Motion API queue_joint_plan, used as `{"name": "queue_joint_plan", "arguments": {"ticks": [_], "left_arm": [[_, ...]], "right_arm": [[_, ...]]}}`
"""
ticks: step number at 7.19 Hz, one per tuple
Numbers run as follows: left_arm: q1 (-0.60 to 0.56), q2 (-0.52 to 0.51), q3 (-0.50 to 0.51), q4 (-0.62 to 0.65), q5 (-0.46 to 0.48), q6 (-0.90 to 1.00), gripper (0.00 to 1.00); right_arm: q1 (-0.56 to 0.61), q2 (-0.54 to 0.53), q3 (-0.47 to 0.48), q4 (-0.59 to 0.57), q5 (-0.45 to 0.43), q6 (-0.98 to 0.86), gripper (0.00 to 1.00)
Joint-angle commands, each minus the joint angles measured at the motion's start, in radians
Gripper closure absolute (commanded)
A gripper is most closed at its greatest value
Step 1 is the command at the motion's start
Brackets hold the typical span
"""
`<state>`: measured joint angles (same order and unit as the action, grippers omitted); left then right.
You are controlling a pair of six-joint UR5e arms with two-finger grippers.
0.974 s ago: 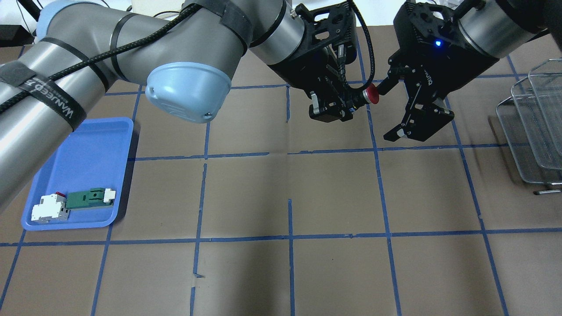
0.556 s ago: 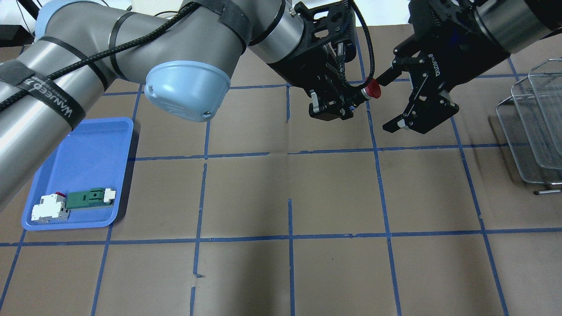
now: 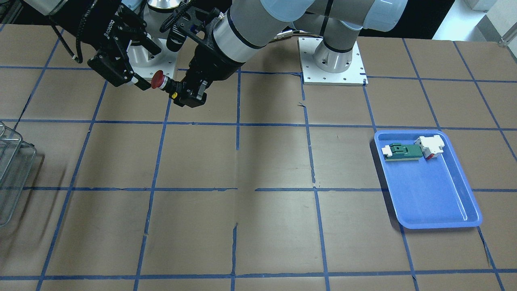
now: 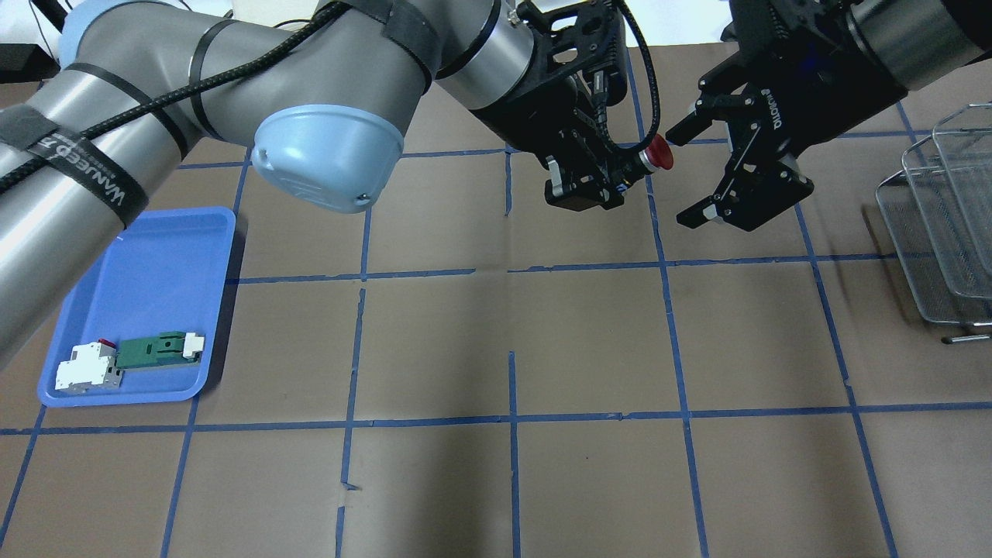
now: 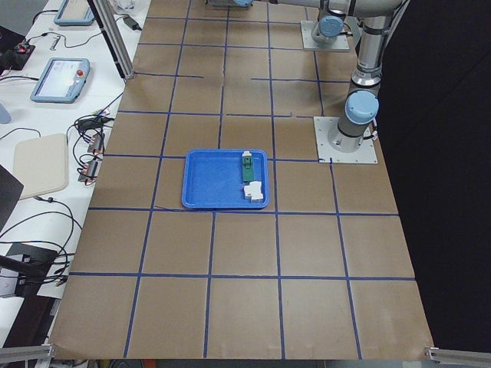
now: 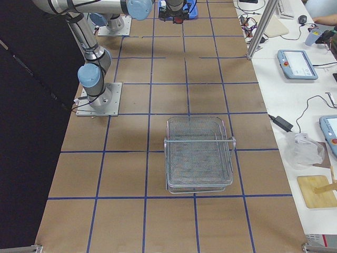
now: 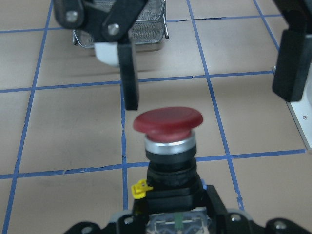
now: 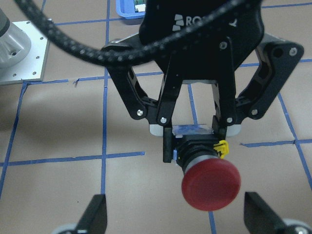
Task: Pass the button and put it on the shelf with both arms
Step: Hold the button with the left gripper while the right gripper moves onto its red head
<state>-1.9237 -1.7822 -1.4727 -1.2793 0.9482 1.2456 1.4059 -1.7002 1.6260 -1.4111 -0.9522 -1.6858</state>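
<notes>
The left gripper point(image 4: 629, 174) is clamped on the black body of the button point(image 4: 659, 153), held in the air over the far middle of the table with its red cap pointing right. The right gripper point(image 4: 688, 174) is spread wide just beside the cap, not touching it. At the left, the blue tray point(image 4: 155, 263) holds a green block point(image 4: 155, 349) and a white block point(image 4: 84, 370) side by side at its near end. The wire shelf point(image 4: 926, 260) stands at the right edge.

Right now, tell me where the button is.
In the overhead view, the button is at top centre-right, held in the left claw, with its red cap pointing at the open right claw.
</notes>
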Motion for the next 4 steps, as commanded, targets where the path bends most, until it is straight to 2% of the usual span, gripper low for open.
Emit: {"name": "queue_joint_plan", "arguments": {"ticks": [1, 4], "left_arm": [[0.0, 0.004, 0.0, 0.0, 0.001, -0.002, 1.0], [0.0, 0.001, -0.001, 0.002, 0.001, -0.009, 1.0]], "right_arm": [[0.002, -0.004, -0.003, -0.011, 0.041, 0.044, 0.0], [0.005, -0.004, 0.009, -0.019, 0.043, 0.046, 0.0]]}}
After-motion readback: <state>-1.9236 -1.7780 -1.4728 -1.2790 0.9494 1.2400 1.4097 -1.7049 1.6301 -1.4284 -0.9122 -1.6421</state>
